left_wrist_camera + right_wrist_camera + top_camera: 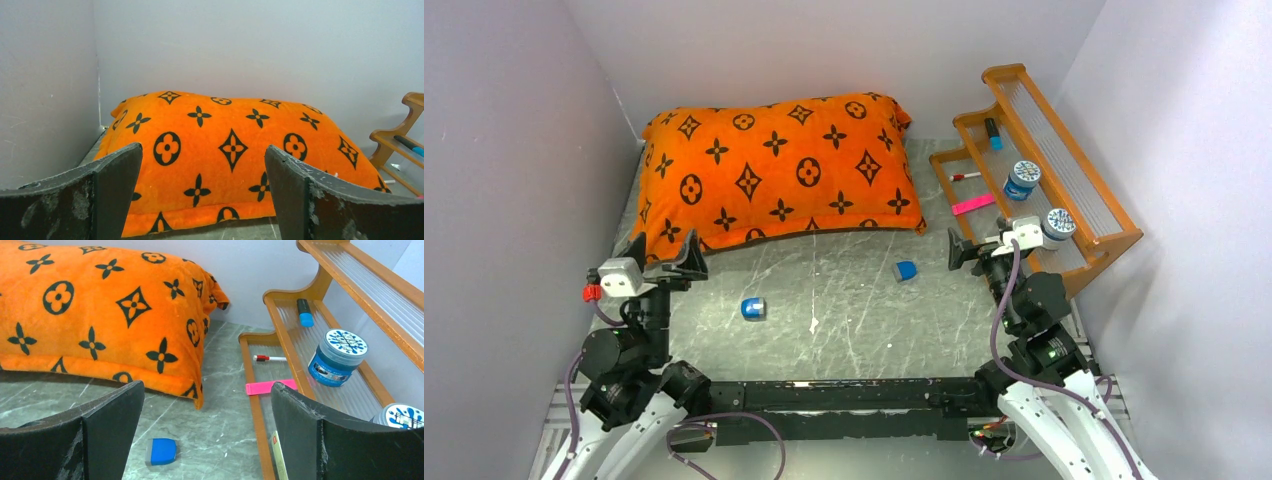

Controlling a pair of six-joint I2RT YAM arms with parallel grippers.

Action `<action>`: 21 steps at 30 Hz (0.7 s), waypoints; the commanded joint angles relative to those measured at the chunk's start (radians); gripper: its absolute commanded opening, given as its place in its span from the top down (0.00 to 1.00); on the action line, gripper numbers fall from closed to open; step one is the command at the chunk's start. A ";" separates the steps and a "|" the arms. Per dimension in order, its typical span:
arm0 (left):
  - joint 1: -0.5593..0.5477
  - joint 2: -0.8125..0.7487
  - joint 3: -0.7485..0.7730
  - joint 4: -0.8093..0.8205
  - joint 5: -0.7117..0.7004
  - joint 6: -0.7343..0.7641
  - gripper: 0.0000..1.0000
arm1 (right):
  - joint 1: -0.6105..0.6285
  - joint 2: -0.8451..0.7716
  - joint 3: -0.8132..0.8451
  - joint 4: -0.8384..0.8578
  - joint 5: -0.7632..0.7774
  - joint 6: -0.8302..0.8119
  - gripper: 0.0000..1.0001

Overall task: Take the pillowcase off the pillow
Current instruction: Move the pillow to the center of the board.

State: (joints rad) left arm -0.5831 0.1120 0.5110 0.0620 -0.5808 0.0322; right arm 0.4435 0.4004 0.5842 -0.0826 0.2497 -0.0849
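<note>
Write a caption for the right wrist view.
Open right fingers face the orange pillowcase, a small blue block and the wooden rack.

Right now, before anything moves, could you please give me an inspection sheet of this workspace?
Surface: grey marbled table, lightly scratched.
Job's things: bright orange fabric pillowcase with dark brown motifs, far left, fully on; the pillow inside is hidden.
Clutter: two small blue blocks and a white scrap on the table; stepped wooden rack at right holding two blue jars, a pink strip, a pen.
Grippers: left gripper and right gripper both open, empty.
Cables: purple cables along both arms, clear of the pillowcase.
Surroundings: plain pale walls on three sides.
</note>
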 commanded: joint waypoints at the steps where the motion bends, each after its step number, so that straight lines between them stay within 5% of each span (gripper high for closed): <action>1: 0.002 0.022 0.023 0.010 0.000 -0.014 0.03 | -0.002 -0.005 0.038 0.024 -0.028 0.015 0.00; 12: 0.003 0.095 0.047 -0.019 0.002 -0.026 0.03 | -0.002 0.177 0.063 0.003 -0.068 0.235 0.00; 21: 0.009 0.190 0.109 -0.112 0.015 -0.083 0.03 | -0.003 0.388 0.116 0.019 -0.212 0.233 0.00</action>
State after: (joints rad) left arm -0.5797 0.2813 0.5743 -0.0170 -0.5785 -0.0170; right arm 0.4435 0.7303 0.6361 -0.1120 0.1169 0.1326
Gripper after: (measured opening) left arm 0.970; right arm 0.997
